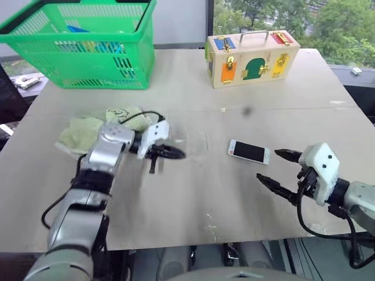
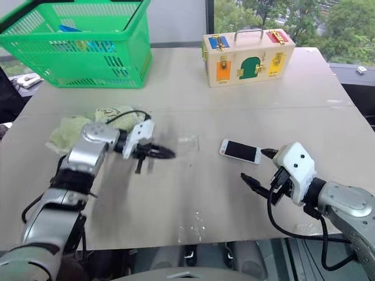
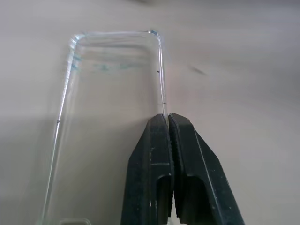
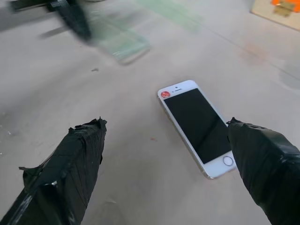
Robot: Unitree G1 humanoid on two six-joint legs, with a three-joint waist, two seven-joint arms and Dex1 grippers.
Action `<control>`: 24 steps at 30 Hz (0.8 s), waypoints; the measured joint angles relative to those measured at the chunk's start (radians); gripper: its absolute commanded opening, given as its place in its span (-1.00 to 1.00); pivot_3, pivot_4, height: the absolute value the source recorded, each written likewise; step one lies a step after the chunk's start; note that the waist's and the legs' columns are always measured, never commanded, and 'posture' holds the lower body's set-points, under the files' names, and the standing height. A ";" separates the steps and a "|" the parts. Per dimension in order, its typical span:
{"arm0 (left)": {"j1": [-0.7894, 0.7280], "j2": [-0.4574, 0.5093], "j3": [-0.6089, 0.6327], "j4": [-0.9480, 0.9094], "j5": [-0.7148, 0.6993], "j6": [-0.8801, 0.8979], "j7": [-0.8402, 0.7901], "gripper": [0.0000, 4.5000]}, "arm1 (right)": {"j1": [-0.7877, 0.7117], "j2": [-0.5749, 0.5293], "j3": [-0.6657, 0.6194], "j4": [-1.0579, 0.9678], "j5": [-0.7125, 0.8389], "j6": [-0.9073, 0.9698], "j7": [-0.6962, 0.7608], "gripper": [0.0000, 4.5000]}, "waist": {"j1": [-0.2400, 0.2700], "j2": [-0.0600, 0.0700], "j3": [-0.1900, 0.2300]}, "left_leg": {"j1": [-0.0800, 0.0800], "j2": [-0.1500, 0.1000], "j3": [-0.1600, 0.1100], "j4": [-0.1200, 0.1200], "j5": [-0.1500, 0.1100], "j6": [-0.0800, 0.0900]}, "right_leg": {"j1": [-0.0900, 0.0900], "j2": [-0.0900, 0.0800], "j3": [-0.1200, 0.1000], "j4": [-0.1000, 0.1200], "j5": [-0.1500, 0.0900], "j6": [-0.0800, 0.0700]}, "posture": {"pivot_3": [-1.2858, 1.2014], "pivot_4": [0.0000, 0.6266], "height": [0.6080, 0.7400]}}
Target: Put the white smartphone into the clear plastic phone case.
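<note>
Nearest, the right gripper (image 1: 280,167) hovers with fingers spread wide just beside the white smartphone (image 1: 249,151), which lies flat and screen-up on the table (image 1: 193,199). Farther left, the left gripper (image 3: 167,117) is pinched on one long edge of the clear plastic phone case (image 3: 110,93), near a pale green towel (image 1: 82,133). Beyond stand a green basket (image 1: 88,44) and a wooden latch box (image 1: 252,57).

White smartphone (image 1: 249,151) flat, screen up — clear plastic phone case (image 3: 110,93) edge-pinched.

No text, label or number is legible anywhere — not even on the white smartphone (image 4: 199,126).
</note>
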 measured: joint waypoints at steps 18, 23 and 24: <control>0.081 -0.062 -0.152 -0.251 -0.015 0.125 0.189 -0.98 | -0.168 -0.090 0.123 0.207 -0.084 -0.089 0.186 1.00 | 0.005 0.000 0.000 | 0.002 -0.001 -0.002 0.003 0.000 0.000 | 0.003 0.003 0.002 0.001 0.000 0.000 | 0.03 -0.52 1.00; 0.053 -0.093 -0.179 -0.192 -0.017 0.087 0.185 -0.45 | -0.298 -0.087 0.232 0.348 -0.160 -0.145 0.238 1.00 | 0.004 0.000 0.000 | 0.002 -0.001 -0.001 0.003 0.000 0.000 | 0.003 0.003 0.002 0.001 0.000 0.000 | 0.03 -0.52 1.00; 0.050 -0.097 -0.181 -0.189 -0.019 0.083 0.184 -0.26 | -0.312 -0.086 0.240 0.365 -0.167 -0.147 0.242 1.00 | 0.004 0.000 0.000 | 0.002 -0.001 -0.001 0.003 0.000 0.000 | 0.003 0.003 0.002 0.001 0.000 0.000 | 0.03 -0.52 1.00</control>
